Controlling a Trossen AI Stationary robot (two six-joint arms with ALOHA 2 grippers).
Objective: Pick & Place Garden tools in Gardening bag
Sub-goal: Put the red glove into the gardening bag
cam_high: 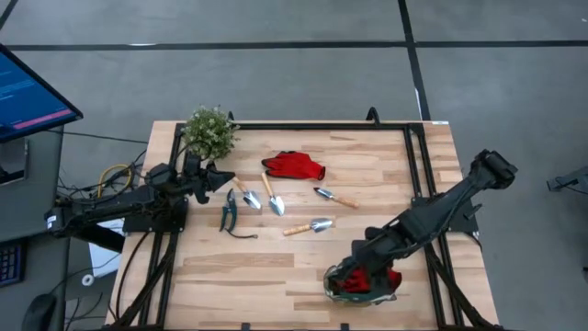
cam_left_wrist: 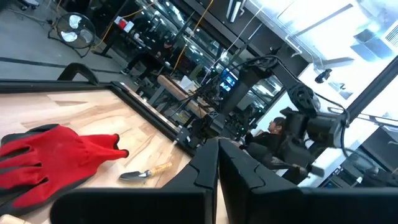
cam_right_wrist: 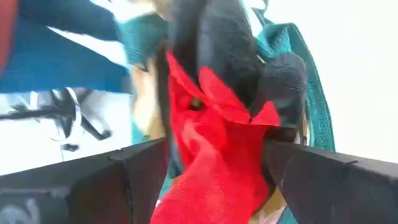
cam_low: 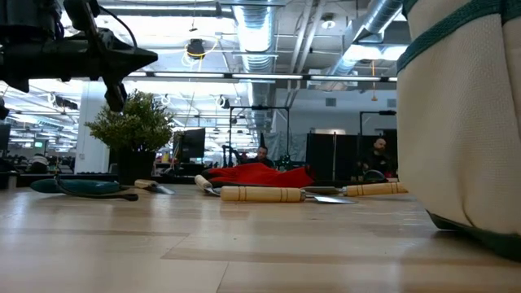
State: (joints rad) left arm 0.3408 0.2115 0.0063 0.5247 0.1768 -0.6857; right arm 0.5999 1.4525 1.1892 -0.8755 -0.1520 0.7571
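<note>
Gloves: one red glove (cam_right_wrist: 208, 155) sits in the gardening bag (cam_high: 333, 283) between the right hand's (cam_high: 366, 274) parted fingers (apparently released); left hand (cam_high: 223, 176) hovers closed.

The gardening bag (cam_high: 361, 283) sits at the bench's (cam_high: 276, 276) near edge, its mouth taken up by the right pincer (cam_high: 372, 272) and a red glove (cam_right_wrist: 211, 168) between the spread fingers. Left of the bag the bench is bare wood, open for passage. Farther from the bag, four wooden-handled hand tools (cam_high: 273, 195) (cam_high: 335, 197), the shears (cam_high: 229, 212) and another red glove (cam_high: 294, 165) crowd the middle. Beyond those, the potted plant (cam_high: 209, 131) and the shut left pincer (cam_high: 220, 176) block the far-left corner.
</note>
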